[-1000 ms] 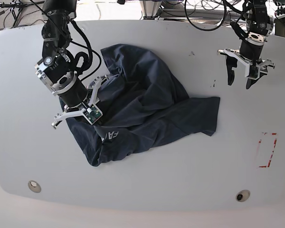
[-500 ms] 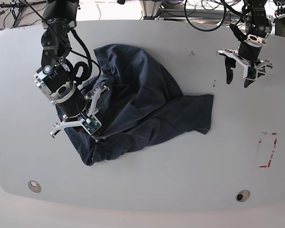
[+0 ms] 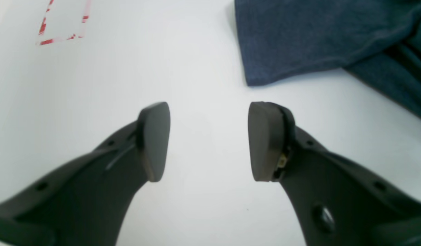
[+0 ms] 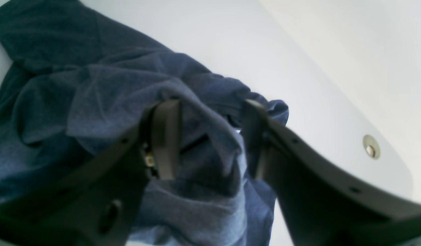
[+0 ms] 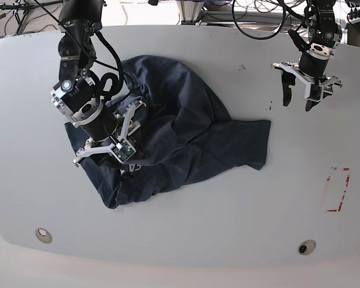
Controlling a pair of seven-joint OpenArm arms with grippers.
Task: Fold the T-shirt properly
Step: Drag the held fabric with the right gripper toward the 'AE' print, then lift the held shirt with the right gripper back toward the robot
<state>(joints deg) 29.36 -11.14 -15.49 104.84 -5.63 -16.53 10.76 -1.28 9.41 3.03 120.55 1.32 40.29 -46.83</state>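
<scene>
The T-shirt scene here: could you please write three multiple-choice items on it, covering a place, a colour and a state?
1. Where does the red-marked rectangle lie?
A. under the T-shirt
B. on bare table beyond the shirt, on the left gripper's side
C. beside the right gripper

2. What colour is the T-shirt?
A. dark navy
B. white
C. red

3. How is the left gripper?
A. shut on cloth
B. open over bare table
C. holding a sleeve

Key: B, no cloth touches the marks; A, heathered dark blue; B, only white table shows between its fingers.

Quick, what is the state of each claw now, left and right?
Left claw: open, holding nothing, over bare table.
Right claw: open, a fold of the T-shirt between its fingers, not clamped.
</scene>
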